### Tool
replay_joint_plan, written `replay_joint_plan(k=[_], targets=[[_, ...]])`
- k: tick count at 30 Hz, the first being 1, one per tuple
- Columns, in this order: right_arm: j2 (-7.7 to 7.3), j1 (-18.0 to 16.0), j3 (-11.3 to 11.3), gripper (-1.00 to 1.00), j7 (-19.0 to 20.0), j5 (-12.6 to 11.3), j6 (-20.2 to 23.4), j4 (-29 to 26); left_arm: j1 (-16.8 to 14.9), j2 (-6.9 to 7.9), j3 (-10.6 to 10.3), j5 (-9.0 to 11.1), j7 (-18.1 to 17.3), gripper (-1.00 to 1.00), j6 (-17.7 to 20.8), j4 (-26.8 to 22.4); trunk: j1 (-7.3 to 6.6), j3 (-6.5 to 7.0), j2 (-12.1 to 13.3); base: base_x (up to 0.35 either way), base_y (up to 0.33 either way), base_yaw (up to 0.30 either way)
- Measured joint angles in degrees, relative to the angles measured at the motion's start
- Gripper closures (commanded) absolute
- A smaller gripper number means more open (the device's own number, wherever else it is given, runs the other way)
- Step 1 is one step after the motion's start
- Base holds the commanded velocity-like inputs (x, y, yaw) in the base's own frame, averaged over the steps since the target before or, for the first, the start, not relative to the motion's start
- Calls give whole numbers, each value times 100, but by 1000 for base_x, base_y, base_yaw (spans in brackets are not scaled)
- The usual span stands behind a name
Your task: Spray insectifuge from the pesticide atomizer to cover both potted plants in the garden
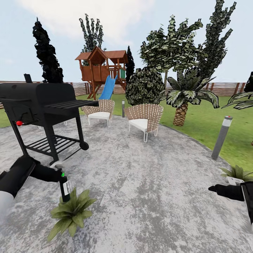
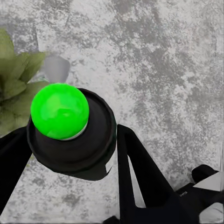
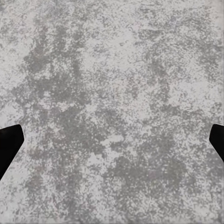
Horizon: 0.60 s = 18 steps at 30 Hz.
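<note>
**A:** ok so where's the atomizer sitting right now?

**B:** The left gripper (image 1: 59, 174) is holding it. The atomizer (image 1: 64, 188) is hanging upright, dark body with a white label, right over the near plant (image 1: 71, 211) at the patio's (image 1: 140, 182) front left. Its base is looking like it's touching the leaves, but I can't tell for sure.

**A:** and the dot on top, red?

**B:** Nope, it's showing bright green. In the left wrist view the green ball (image 2: 59, 110) is sitting on the atomizer's (image 2: 74, 140) dark cap, and the black fingers (image 2: 135, 172) are closing in against both sides of it. Some of the plant's (image 2: 16, 88) leaves are poking in beside it.

**A:** what's the right gripper doing?

**B:** The right gripper (image 1: 213, 188) is hanging low at the right side, pointing inward, carrying nothing. In its own wrist view the fingertips (image 3: 9, 144) are sitting far apart, wide open, with bare patio (image 3: 112, 112) between them.

**A:** second plant?

**B:** The other plant (image 1: 236, 173) is sitting in its pot at the patio's right edge, just behind that right gripper, near a grey bollard light (image 1: 222, 137) on the lawn (image 1: 207, 123).

**A:** anything else around?

**B:** A black grill (image 1: 42, 105) is standing just behind the left arm, two wicker chairs (image 1: 144, 120) are sitting farther back, and a playhouse with a blue slide (image 1: 107, 88) is standing by the fence (image 1: 225, 88).
</note>
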Motion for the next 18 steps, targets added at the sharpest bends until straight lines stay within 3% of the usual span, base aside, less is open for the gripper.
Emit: replay_joint_plan(k=[3, 4, 6, 8, 12, 18], targets=[[0, 0, 9, -100, 6, 2, 0, 7, 2, 149, -150, -119, -95, 100, 2, 420, 0, 0, 0, 0, 0, 0], [0, 0, 11, -100, 7, 3, 0, 6, 2, 166, -281, -246, -111, 100, -1, 612, 0, 0, 0, 0, 0, 0], [0, 0, 13, -100, 14, -4, 4, 2, 4, 178, -732, -822, -160, 100, -7, 1223, 0, -1, 0, 0, 0, 0], [0, -1, 14, -100, 16, -8, 6, 2, 0, 171, -804, -956, -209, 100, 2, 1415, 0, 0, 0, 0, 0, 0], [4, 0, 19, -100, 15, -11, 7, 3, 0, 148, -884, -1095, -426, 100, -3, 1678, 0, -1, 0, 0, 0, 6], [24, -1, 23, -100, 8, -3, 2, 10, 0, 111, -976, -1122, -496, 100, -8, 1863, 0, -27, 0, 0, 0, 126]])
